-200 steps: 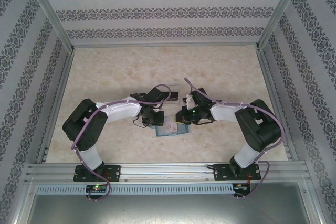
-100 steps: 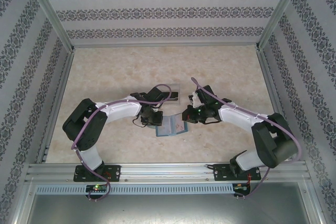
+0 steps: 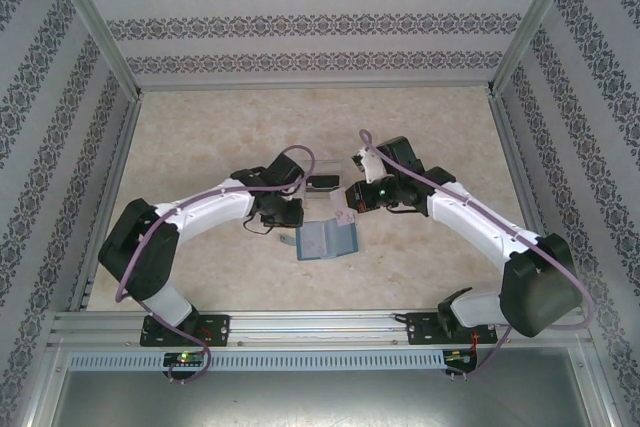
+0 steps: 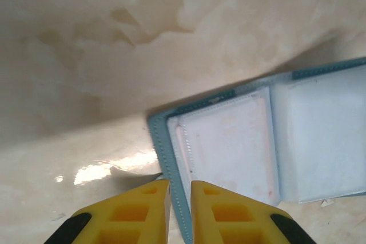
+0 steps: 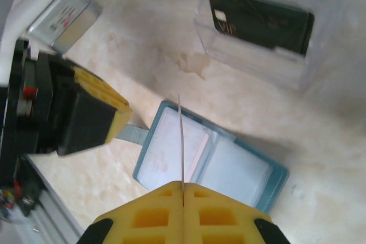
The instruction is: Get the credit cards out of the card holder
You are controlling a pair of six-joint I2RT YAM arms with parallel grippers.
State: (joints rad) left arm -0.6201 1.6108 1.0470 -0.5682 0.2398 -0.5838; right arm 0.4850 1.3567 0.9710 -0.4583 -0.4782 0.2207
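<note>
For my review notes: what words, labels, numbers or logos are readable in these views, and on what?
"VIP", probably: pale letters beside the chip on the dark credit card in the clear tray; its other print is too blurred to read.
Red and dark label on the silver box, right wrist view: too blurred to read.
Card holder: no print I can read.

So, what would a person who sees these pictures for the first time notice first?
Probably the right gripper, shut on a thin pale card seen edge-on, right by the open teal card holder at the table's middle. Next, the left gripper slightly open and empty above the holder's left edge, and beyond them a clear tray with a dark card lying in it.
</note>
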